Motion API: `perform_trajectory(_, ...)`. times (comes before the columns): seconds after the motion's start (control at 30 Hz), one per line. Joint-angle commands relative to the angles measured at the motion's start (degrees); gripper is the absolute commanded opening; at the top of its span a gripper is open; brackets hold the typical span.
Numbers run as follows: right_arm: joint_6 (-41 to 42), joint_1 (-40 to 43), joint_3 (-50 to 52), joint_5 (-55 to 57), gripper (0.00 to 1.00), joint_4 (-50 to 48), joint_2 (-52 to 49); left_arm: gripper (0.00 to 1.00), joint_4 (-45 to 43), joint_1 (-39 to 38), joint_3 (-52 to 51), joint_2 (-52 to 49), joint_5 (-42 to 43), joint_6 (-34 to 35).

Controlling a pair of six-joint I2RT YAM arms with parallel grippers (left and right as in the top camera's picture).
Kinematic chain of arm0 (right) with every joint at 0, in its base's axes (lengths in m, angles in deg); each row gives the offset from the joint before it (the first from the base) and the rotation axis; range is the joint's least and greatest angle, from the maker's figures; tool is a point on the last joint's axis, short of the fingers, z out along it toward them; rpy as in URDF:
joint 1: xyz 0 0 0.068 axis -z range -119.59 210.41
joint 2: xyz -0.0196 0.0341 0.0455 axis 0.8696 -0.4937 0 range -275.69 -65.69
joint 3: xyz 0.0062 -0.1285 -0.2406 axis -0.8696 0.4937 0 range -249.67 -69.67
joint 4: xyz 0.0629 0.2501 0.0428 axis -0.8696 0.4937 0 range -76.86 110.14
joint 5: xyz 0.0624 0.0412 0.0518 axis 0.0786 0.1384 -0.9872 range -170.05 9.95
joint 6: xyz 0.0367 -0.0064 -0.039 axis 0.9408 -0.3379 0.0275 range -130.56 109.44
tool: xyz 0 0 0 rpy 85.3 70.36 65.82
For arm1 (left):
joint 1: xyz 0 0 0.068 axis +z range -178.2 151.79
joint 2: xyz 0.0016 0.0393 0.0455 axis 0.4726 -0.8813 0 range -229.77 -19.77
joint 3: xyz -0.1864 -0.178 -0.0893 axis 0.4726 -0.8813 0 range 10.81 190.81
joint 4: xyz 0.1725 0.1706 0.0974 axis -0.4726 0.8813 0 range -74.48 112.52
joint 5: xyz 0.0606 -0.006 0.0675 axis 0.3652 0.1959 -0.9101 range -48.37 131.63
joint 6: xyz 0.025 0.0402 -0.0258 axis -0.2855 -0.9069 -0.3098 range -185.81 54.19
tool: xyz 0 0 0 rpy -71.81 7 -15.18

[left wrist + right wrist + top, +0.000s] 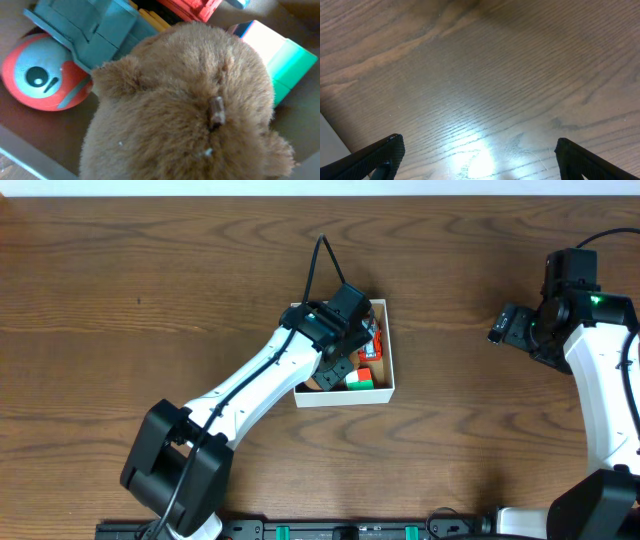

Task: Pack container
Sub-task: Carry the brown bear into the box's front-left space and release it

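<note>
Where the left arm reaches in from the near left, the left gripper [343, 367] sits over the container [391, 370], inside its walls. The container lies around the middle of the table [120, 280], a little toward the far side, square to the edges.

Left wrist view: a brown plush toy [200, 110] fills most of the frame, very close to the lens. No fingers are visible, so I cannot tell whether this gripper is open, closed or holding the plush.

- Left of the plush: a round red-and-blue toy [40, 80] lies on the tan floor [30, 135].
- A teal plastic piece [95, 25] overlaps the far edge of the round toy.
- Right of the plush: a green-and-white block [280, 55], partly hidden behind it.
- Far edge: a red item [195, 7] and yellow strips [155, 20], details unclear.
- Near left corner: pale container wall [30, 157].

Overhead view: the green block [360, 382] lies against the near wall, with red pieces [374, 340] along the right wall.

The right gripper [505, 325] is well apart from the container, at the right side, above bare wood. Its fingers [380, 155] are spread wide with nothing between them.
</note>
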Motion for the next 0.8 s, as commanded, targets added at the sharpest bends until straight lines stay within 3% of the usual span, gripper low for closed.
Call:
perform_trajectory(0.0,-0.70,0.07,0.09,0.68,0.99,0.11,0.13,0.06,0.37,0.02,-0.48,-1.16,-0.20,-1.16)
perform_trajectory(0.13,-0.70,0.07,0.09,0.68,0.99,0.11,0.13,0.09,1.55,0.02,-0.50,-1.20,-0.20,-1.11)
perform_trajectory(0.27,-0.70,0.07,0.09,0.70,0.99,0.11,0.13,0.47,3.02,0.02,-0.48,-1.18,-0.22,-1.14)
perform_trajectory(0.3,-0.70,0.07,0.09,0.68,0.99,0.11,0.13,0.51,3.34,0.02,-0.46,-1.14,-0.22,-1.14)
perform_trajectory(0.5,-0.70,0.07,0.09,0.70,0.99,0.09,0.13,0.68,4.26,0.02,0.15,-0.26,-0.22,-1.09)
perform_trajectory(0.77,-0.68,0.07,0.09,1.09,0.99,0.09,0.13,0.81,4.37,0.02,0.72,3.13,-0.22,-1.11)
